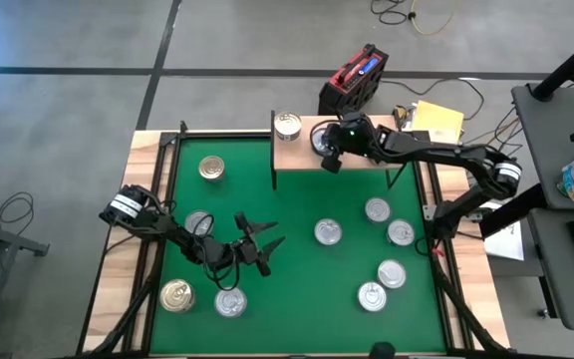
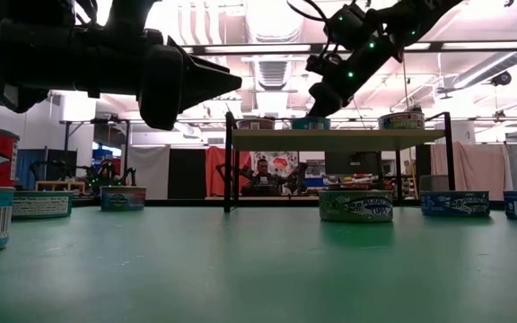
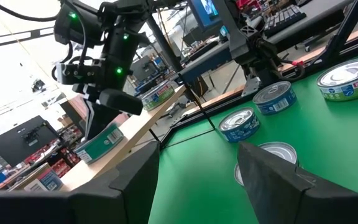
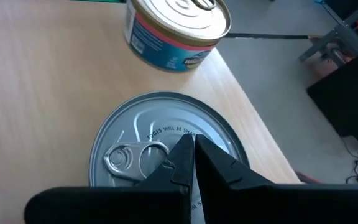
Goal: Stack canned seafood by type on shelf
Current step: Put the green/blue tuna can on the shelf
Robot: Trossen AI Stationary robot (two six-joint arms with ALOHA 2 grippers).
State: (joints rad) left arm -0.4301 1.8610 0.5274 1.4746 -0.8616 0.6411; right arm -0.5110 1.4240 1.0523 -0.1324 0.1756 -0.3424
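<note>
Nearest, above the green mat (image 1: 297, 289) with wooden border: left gripper (image 1: 260, 244), fingers spread wide and empty, pointed toward mid-mat. Straight ahead of those fingers, just beyond the tips: short round silver-topped tin (image 1: 328, 232), upright, loose, with no long axis to line up on. Clearly nearer the left arm than the right. Farther back, at the mat's far edge: small light-wood shelf (image 1: 302, 155) on black legs. Poised over it: right gripper (image 4: 191, 142), fingers pressed shut, holding nothing, directly above a silver pull-tab tin (image 4: 135, 130) already shelved. Beside that: silver-topped tin with blue-and-pink label (image 4: 178, 28).
</note>
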